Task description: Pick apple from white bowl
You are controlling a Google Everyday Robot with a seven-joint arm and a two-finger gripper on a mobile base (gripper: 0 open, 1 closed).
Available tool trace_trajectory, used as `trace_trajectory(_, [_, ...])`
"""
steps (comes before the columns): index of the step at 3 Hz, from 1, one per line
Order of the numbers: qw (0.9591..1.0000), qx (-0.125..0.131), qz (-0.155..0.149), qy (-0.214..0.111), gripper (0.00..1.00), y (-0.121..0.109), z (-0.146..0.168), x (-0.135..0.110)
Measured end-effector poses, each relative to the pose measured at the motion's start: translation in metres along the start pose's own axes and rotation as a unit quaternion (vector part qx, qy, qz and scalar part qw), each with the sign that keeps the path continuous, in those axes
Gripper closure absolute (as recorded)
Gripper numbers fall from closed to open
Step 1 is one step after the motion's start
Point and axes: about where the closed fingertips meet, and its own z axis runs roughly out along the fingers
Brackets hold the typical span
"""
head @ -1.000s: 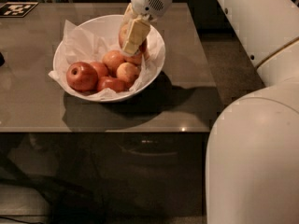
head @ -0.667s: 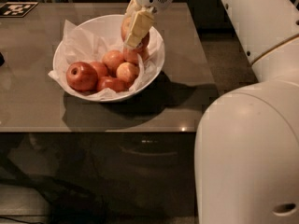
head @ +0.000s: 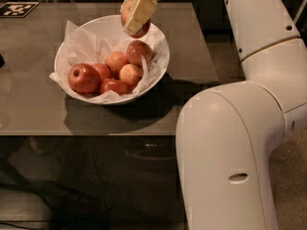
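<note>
White arm (head: 230,166): mine, filling the right side of the view, bending up and reaching to the top edge.
Counter (head: 33,109): grey-brown slab carrying the bowl; a black-and-white marker (head: 17,8) lies at its far left corner.
White bowl (head: 160,44): glossy and deep, standing mid-counter, lined with crinkled paper (head: 79,40).
Fruit inside: a dark red apple (head: 84,78) at the left, several more apples (head: 129,73) clustered beside it toward the right.
Gripper (head: 136,11): at the top of the view over the bowl's far rim, pale fingers clamped on the apple.
Apple (head: 140,31): red-orange, held in the air above the bowl, apart from the fruit below.
</note>
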Motion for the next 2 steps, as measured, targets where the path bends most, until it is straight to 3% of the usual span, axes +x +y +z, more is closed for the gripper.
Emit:
trace_trajectory(1, [0.9991, 0.018, -0.017, -0.035, 1.0, -0.006, -0.015, -0.029])
trace_trajectory(2, [0.9982, 0.036, -0.017, -0.045, 1.0, -0.017, -0.014, -0.035])
